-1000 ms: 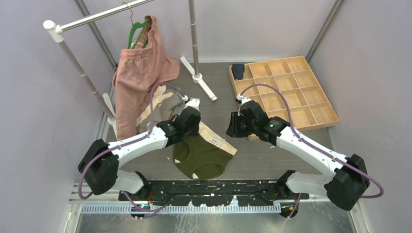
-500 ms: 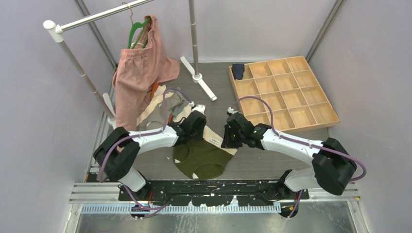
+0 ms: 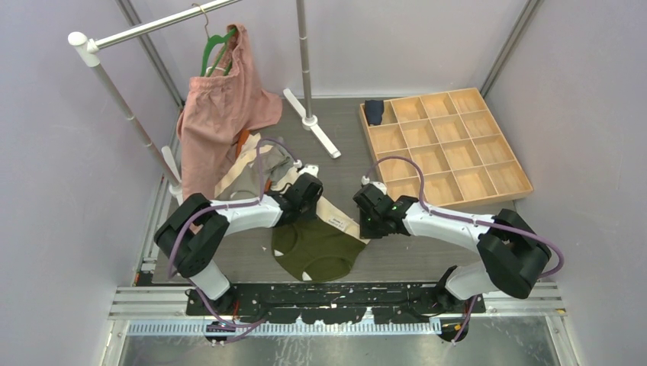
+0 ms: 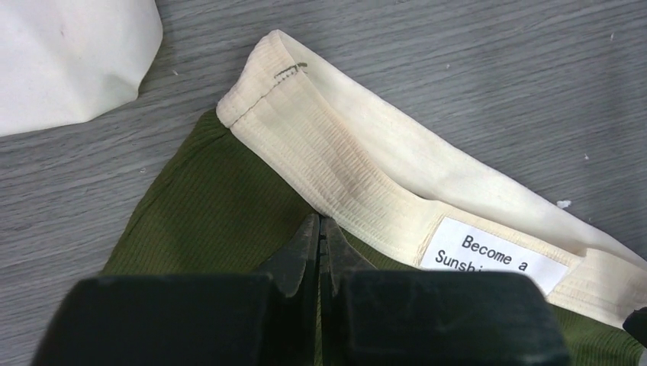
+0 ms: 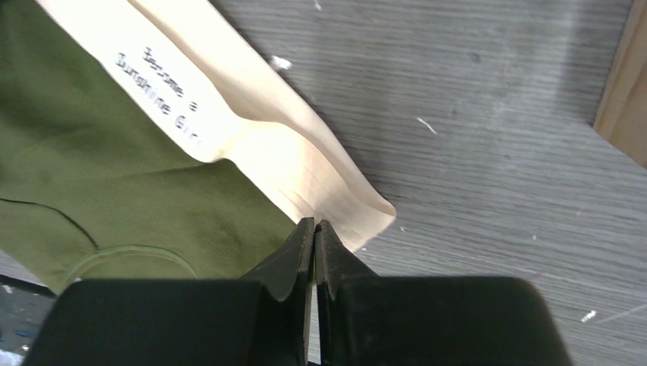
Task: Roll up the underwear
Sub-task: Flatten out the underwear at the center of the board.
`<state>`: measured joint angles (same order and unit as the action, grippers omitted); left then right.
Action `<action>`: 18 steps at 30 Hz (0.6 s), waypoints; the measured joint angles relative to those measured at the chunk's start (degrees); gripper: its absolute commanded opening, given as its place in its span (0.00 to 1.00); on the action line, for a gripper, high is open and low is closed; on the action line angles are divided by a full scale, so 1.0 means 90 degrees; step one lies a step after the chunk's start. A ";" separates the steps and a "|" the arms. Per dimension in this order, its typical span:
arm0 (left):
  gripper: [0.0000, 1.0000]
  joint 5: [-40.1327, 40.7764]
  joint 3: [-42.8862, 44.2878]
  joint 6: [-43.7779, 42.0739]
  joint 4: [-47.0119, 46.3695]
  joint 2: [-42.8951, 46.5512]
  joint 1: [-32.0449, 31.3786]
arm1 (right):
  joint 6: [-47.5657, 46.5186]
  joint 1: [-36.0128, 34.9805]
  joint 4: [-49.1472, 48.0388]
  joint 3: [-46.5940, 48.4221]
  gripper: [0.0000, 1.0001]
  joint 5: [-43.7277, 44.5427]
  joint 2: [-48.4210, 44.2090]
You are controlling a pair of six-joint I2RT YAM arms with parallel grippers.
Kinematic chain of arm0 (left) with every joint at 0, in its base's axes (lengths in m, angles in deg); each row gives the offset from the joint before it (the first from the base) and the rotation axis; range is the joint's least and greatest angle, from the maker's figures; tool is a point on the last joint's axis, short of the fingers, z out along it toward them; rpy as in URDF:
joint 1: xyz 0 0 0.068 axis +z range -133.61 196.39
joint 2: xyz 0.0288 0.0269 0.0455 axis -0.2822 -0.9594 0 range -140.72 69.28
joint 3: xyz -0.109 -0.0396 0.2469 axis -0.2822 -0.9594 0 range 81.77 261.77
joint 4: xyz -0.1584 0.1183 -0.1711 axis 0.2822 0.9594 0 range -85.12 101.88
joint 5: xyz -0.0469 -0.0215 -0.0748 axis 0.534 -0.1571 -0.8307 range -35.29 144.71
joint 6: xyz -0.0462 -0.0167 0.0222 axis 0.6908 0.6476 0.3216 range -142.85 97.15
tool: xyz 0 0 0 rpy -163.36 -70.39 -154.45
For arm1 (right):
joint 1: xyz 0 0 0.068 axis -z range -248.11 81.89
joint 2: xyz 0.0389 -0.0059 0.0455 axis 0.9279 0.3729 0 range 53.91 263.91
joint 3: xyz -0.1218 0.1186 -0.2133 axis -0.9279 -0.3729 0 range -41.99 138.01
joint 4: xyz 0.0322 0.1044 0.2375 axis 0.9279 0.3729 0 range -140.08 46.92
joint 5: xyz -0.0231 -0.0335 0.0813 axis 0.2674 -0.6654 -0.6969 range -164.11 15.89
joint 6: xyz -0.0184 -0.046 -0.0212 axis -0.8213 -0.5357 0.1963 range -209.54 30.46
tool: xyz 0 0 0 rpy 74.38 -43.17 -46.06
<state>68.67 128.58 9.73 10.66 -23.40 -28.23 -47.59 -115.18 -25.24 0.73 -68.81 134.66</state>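
Olive green boxer briefs [image 3: 317, 248] with a cream waistband lie flat on the grey wood-grain surface [image 3: 397, 252], near the arm bases. Both hands have just clamped shut: left hand [image 4: 320, 229] pinches fabric under the waistband, right hand [image 5: 314, 229] pinches its right corner. You're gripped, so rolling can likely start.

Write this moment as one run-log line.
left gripper: shut on olive underwear | right gripper: shut on it | state: lying unrolled
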 measured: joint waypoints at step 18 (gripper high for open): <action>0.01 -0.0002 0.0085 -0.0185 -0.0277 -0.0192 0.0209 | -0.0364 -0.0044 0.0908 -0.0119 0.09 0.0867 -0.1413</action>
<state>68.64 129.35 8.07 8.17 -25.13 -26.35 -50.87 -115.57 -17.07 -0.34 -61.01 121.94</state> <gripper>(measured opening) 0.013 0.091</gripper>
